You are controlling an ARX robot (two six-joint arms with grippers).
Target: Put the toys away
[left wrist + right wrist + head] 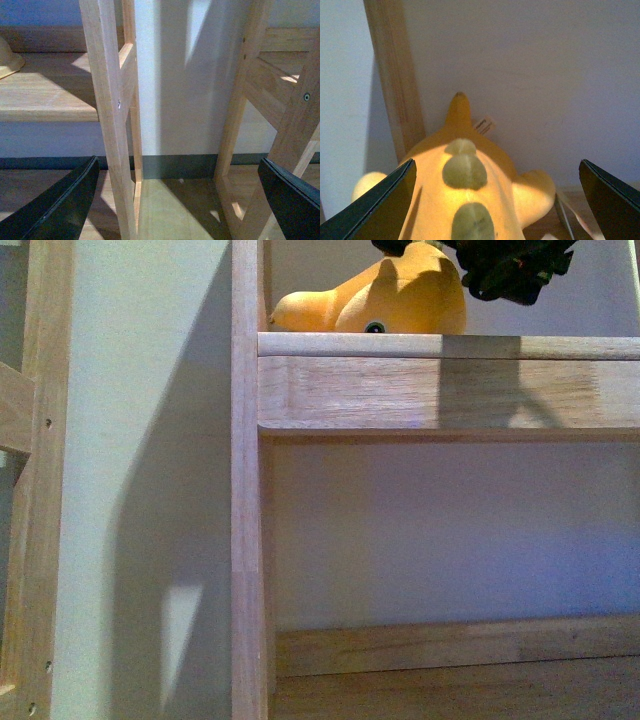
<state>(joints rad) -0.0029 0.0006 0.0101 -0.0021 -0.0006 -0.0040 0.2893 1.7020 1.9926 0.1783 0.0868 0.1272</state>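
Observation:
The toy (pixel 400 298) is an orange-yellow plush animal lying on the upper wooden shelf (pixel 450 380), with one dark eye just above the shelf's front rail. In the right wrist view the toy (pixel 470 200) shows green spots along its back, and its tail and a small label point at the wall. My right gripper (pixel 495 210) is open. Its dark fingers (pixel 375 205) stand apart on either side of the toy, not pressing it. In the front view the right gripper (pixel 515 268) hangs just above the toy. My left gripper (pixel 175 205) is open and holds nothing.
A wooden upright post (pixel 247 480) borders the shelf on the left, and a lower shelf board (pixel 450 680) lies beneath. The left wrist view faces shelf legs (pixel 112 125), a pale wall and wooden floor (pixel 165 210). A pale yellow object (pixel 7 57) rests on a shelf there.

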